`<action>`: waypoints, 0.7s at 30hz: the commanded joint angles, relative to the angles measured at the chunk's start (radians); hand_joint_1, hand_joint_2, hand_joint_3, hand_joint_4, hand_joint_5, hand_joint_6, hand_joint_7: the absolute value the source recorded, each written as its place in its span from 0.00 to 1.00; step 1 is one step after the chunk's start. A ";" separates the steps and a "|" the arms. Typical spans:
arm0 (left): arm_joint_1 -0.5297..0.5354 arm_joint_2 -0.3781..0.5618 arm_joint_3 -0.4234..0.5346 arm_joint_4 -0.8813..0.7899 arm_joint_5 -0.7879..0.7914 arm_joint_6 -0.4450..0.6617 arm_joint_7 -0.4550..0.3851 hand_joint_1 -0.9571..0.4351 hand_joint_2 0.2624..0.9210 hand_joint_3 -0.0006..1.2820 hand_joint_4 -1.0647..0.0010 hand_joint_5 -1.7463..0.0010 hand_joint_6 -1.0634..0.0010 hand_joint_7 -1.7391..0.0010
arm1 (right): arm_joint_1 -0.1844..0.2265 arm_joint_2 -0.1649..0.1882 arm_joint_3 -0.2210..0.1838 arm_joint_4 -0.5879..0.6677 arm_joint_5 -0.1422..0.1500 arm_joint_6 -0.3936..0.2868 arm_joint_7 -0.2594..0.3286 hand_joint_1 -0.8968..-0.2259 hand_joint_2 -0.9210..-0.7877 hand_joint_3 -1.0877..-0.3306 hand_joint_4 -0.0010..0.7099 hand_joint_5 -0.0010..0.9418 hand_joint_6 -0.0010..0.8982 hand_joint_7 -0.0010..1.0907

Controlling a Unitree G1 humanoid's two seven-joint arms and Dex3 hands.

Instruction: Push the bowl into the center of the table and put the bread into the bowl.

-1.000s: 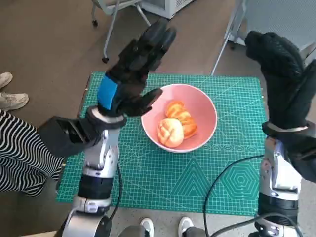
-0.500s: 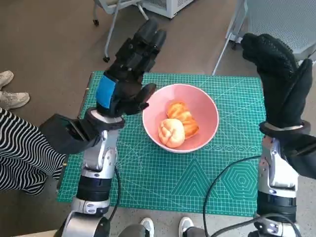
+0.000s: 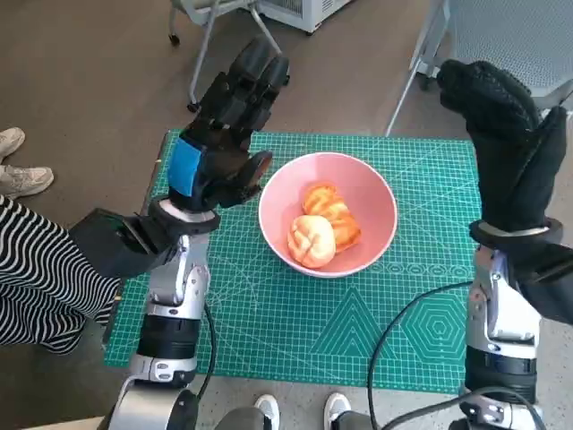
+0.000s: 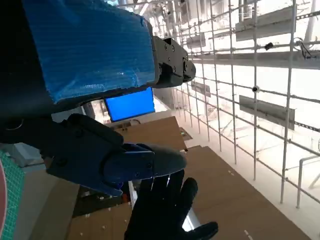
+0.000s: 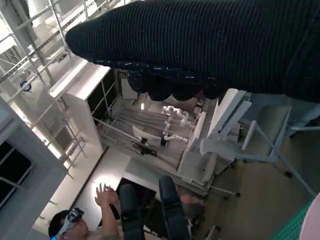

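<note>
Your pink bowl (image 3: 328, 213) sits approx. mid-table (image 3: 295, 331) w/ two bread rolls (image 3: 320, 227) inside, while your left robot hand (image 3: 224, 134) and right robot hand (image 3: 508, 148) are both raised above it, fingers spread, holding nothing.

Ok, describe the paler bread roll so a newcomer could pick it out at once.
On the green cutting mat sits a pink bowl holding bread. The pale roll lies at the bowl's near side, rounder and lighter than the orange-glazed bread behind it.
</note>
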 commanded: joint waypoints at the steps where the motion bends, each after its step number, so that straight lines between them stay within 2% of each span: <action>1: -0.021 0.003 0.004 0.008 -0.017 -0.029 -0.025 0.22 1.00 0.31 0.88 1.00 0.81 1.00 | 0.033 0.012 0.002 0.003 -0.014 -0.001 -0.012 0.26 0.00 0.52 0.28 0.00 0.12 0.48; 12: -0.020 0.018 0.006 -0.002 -0.030 -0.013 -0.055 0.23 1.00 0.29 0.89 1.00 0.82 1.00 | 0.050 0.023 0.001 0.002 -0.011 -0.010 -0.018 0.26 0.00 0.52 0.29 0.01 0.11 0.47; 21: -0.019 0.024 0.005 -0.016 -0.036 -0.001 -0.060 0.24 1.00 0.27 0.89 1.00 0.82 1.00 | 0.051 0.032 0.008 -0.011 -0.020 0.004 -0.036 0.27 0.00 0.53 0.29 0.01 0.12 0.47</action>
